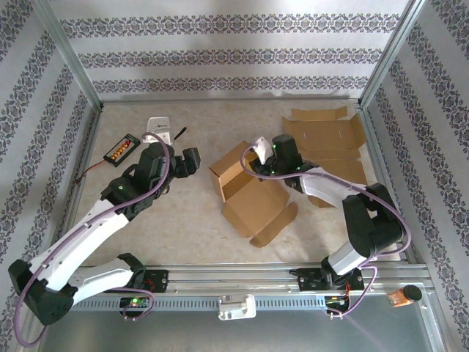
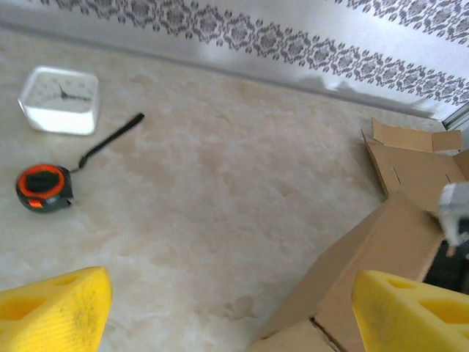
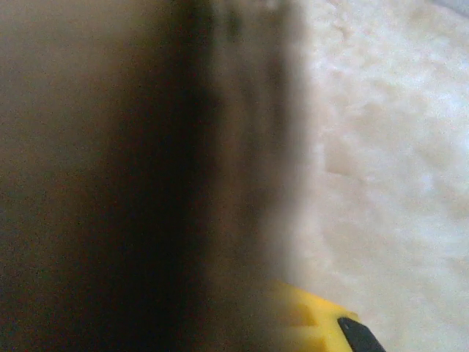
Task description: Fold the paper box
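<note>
The paper box (image 1: 245, 187) is brown cardboard, half raised in the middle of the table, with flaps spread toward the front. My right gripper (image 1: 256, 163) is at the box's upper right wall and is shut on it. In the right wrist view that wall (image 3: 110, 176) is a dark blur against the lens, beside one yellow finger (image 3: 315, 319). My left gripper (image 1: 192, 161) hangs just left of the box. Its yellow fingers (image 2: 51, 308) stand wide open with bare table and the box's corner in view between them. The box's corner (image 2: 381, 249) lies near the right finger.
Flat cardboard sheets (image 1: 330, 139) lie at the back right. A white clock (image 2: 58, 99) and an orange-black tape measure (image 2: 44, 187) sit at the back left. A black and orange device (image 1: 122, 149) lies near the left rail. Metal frame rails (image 1: 80, 147) border the table.
</note>
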